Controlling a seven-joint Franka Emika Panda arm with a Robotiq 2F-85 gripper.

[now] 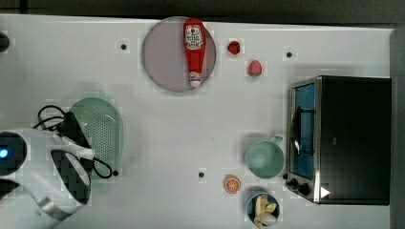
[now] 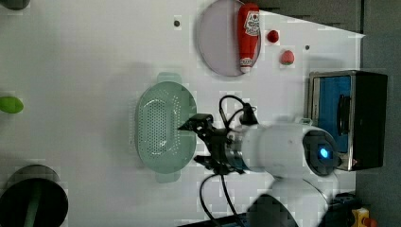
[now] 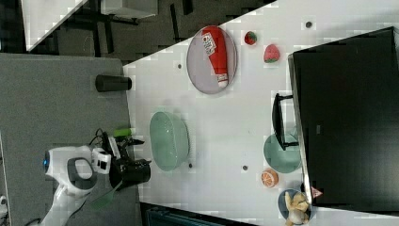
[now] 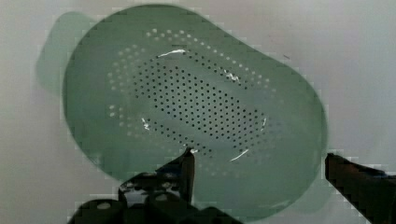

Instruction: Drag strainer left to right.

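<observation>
- Gripper (image 4: 259,163) hangs over the strainer (image 1: 98,131), fingers spread wide, nothing grabbed yet.
- Strainer sits near the top view's left table (image 1: 167,143) edge.
- Looks like the approach step; next it needs to drop onto the rim and clamp.
- Open table toward the mug (image 1: 264,159), which blocks further on.

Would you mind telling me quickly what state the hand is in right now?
Hand: open, holding nothing, its fingers spread above the strainer.
</observation>
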